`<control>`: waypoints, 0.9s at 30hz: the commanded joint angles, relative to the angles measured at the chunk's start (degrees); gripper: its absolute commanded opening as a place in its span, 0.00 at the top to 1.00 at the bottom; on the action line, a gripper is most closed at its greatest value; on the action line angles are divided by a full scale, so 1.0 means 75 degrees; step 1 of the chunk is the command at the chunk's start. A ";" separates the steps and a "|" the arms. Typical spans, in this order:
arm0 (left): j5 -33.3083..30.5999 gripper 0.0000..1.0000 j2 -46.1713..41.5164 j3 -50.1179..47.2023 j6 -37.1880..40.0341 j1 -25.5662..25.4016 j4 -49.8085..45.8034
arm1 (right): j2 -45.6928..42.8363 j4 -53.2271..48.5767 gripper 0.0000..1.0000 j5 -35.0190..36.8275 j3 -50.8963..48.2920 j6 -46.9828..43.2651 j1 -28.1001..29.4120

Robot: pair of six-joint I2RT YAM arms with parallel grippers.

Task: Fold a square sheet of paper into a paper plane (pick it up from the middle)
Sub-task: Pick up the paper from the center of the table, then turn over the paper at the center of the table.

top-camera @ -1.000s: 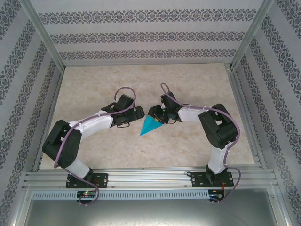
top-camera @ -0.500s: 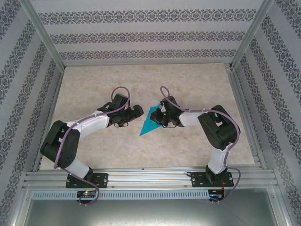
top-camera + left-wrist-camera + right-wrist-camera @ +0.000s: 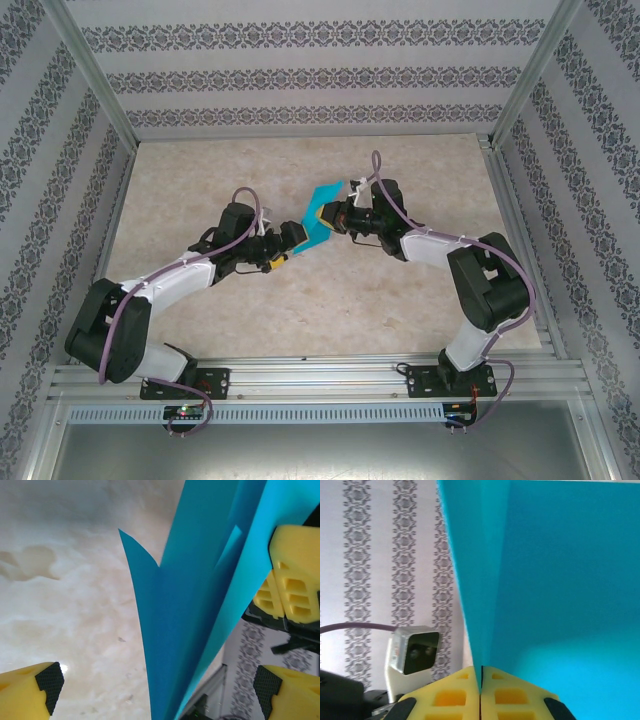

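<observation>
The right hand (image 3: 481, 672) is clamped shut on the folded teal paper sheet (image 3: 322, 208), holding it raised above the middle of the marbled surface (image 3: 200, 180). The left hand (image 3: 288, 244) gapes wide, with the sheet's lower end between its fingers.

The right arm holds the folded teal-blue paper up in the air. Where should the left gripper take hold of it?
Grip the free layered part of the folded teal-blue paper, clear of the shut right gripper. The open left gripper should probably come straight in from its own side, since the layers stand edge-on between its jaws.
</observation>
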 commanded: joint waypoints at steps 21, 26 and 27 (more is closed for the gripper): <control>0.0439 0.41 -0.0377 -0.0384 -0.0340 0.0132 0.2792 | 0.0097 0.0794 0.91 -0.1544 0.0343 0.0985 0.0062; 0.0405 0.55 -0.0329 -0.0335 -0.0178 0.0135 0.2742 | 0.0186 0.0744 0.90 -0.1651 0.0406 0.0971 0.0052; 0.0399 0.57 -0.0314 -0.0315 -0.0160 0.0137 0.2702 | 0.0199 0.0744 0.90 -0.1661 0.0407 0.0977 0.0048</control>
